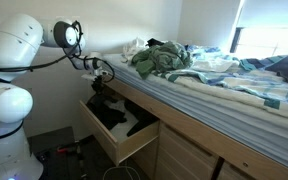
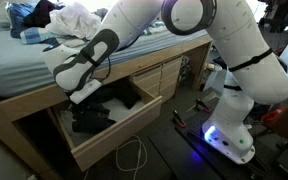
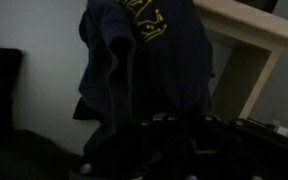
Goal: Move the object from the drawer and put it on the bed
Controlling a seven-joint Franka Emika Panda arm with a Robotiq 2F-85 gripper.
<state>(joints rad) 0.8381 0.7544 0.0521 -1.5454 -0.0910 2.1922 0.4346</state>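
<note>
A dark navy garment with a yellow print (image 3: 149,45) hangs in my gripper (image 3: 152,125), filling the wrist view. In both exterior views the gripper (image 1: 99,78) (image 2: 84,93) sits just above the open wooden drawer (image 1: 119,152) (image 2: 119,132) under the bed, with the dark cloth (image 1: 99,97) dangling below it. More dark cloth lies in the drawer (image 1: 124,120) (image 2: 89,120). The bed (image 1: 224,95) (image 2: 14,62) has a striped blue cover, and its edge is just above and beside the gripper. The fingertips are lost in shadow.
A heap of green and white clothes (image 1: 159,58) (image 2: 69,22) lies on the bed near its edge. The wooden bed frame holds further shut drawers (image 1: 184,155) (image 2: 169,72). Cables lie on the floor (image 2: 134,160). The robot base (image 2: 229,135) stands close by.
</note>
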